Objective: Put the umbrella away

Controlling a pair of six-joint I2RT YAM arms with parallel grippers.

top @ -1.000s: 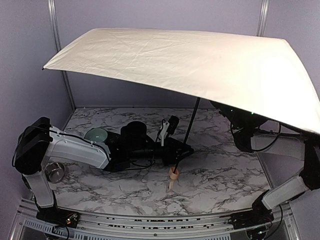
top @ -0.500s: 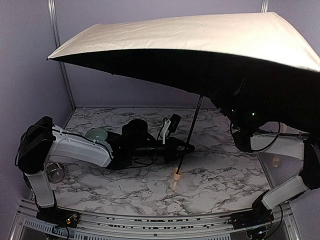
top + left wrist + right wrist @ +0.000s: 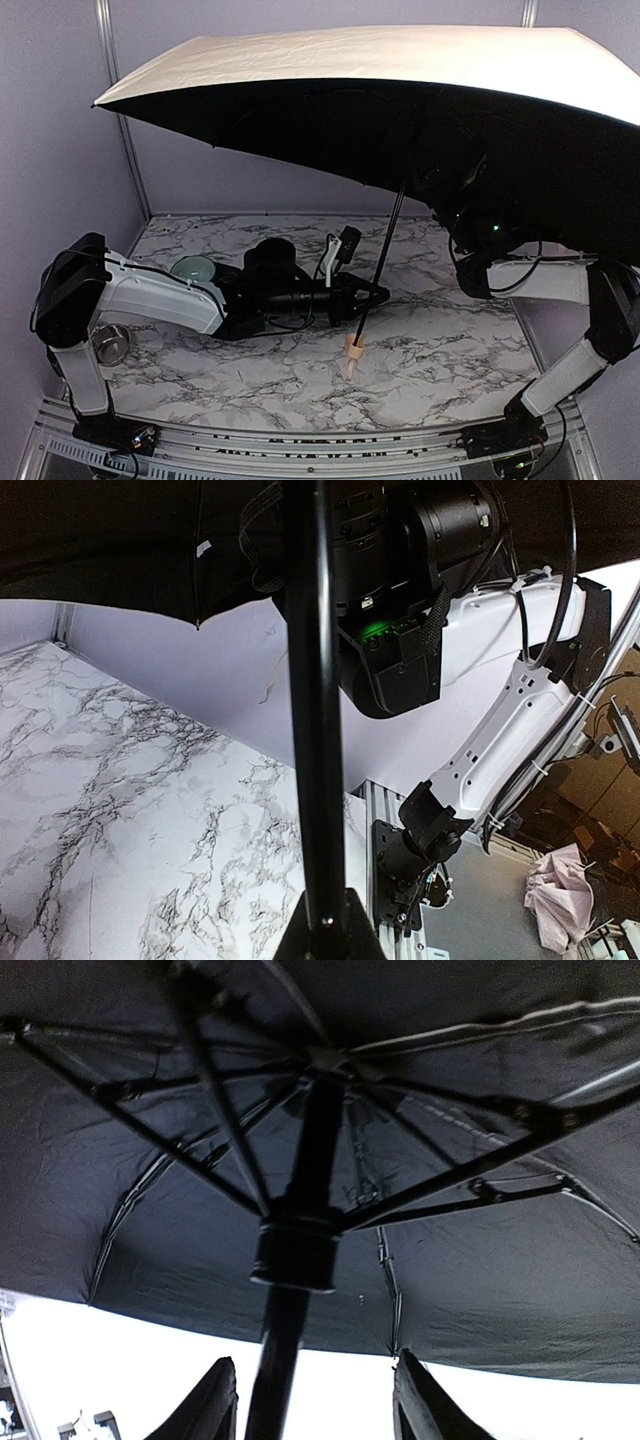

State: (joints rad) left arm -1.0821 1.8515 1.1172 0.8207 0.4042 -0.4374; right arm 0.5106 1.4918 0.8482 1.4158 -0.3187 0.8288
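Left gripper (image 3: 357, 300) is clamped together on the thin black shaft (image 3: 315, 730) of the umbrella (image 3: 380, 60), just above the small tan handle (image 3: 350, 352). The handle's tapered tip points down at the marble-veined table (image 3: 450, 360) near its middle; whether it touches cannot be told. The shaft slants up to the open canopy, which is smooth cream fabric outside and matte black inside, spread above the table's far edge and right side. Right gripper (image 3: 315, 1365) sits under the canopy with its 2 fingers (image 3: 215, 1400) apart and the shaft passing between them. Just above is the black runner (image 3: 297, 1250), where thin ribs (image 3: 450, 1185) fan out. A pale green bowl (image 3: 192, 268) and a shiny metal cup (image 3: 110, 343) stand by the table's left edge; what they hold does not show.
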